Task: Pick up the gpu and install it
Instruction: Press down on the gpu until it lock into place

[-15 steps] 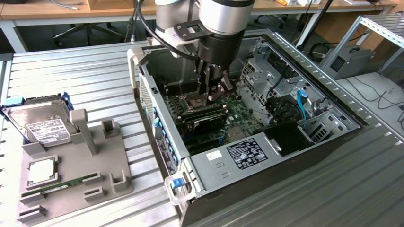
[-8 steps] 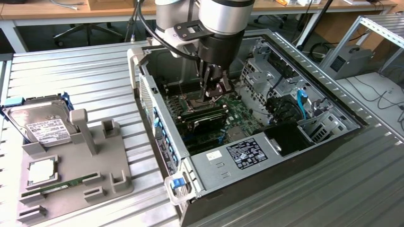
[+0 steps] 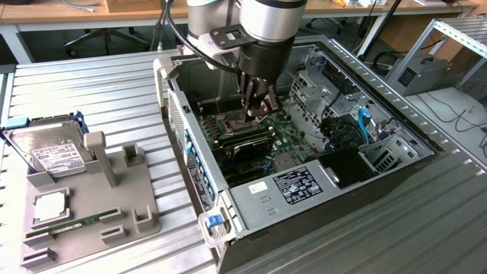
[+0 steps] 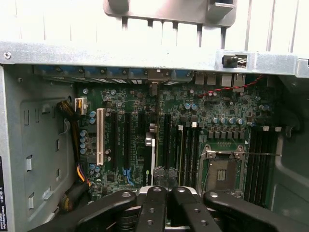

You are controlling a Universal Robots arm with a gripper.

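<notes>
GPU (image 4: 153, 154) is showing edge-on in the wrist view as a thin pale strip with a dark face, running from the claw toward the rear wall of the computer case (image 3: 251, 200), where its metal bracket end is meeting the row of rear slots. The gripper (image 4: 166, 193) is holding nothing, black fingers (image 4: 155, 203) drawn together clear of the card's near edge. Inside the case, the card is standing upright over the green motherboard (image 4: 193, 121), between the white slot (image 4: 100, 135) and the CPU socket (image 4: 224, 171). The exterior view is giving what the wrist view is not: the arm is reaching down into the open case, and outside the case, on the exterior view's left, a grey holder (image 3: 137, 205) is carrying a hard drive (image 3: 49, 151) and a RAM stick (image 3: 72, 220).
</notes>
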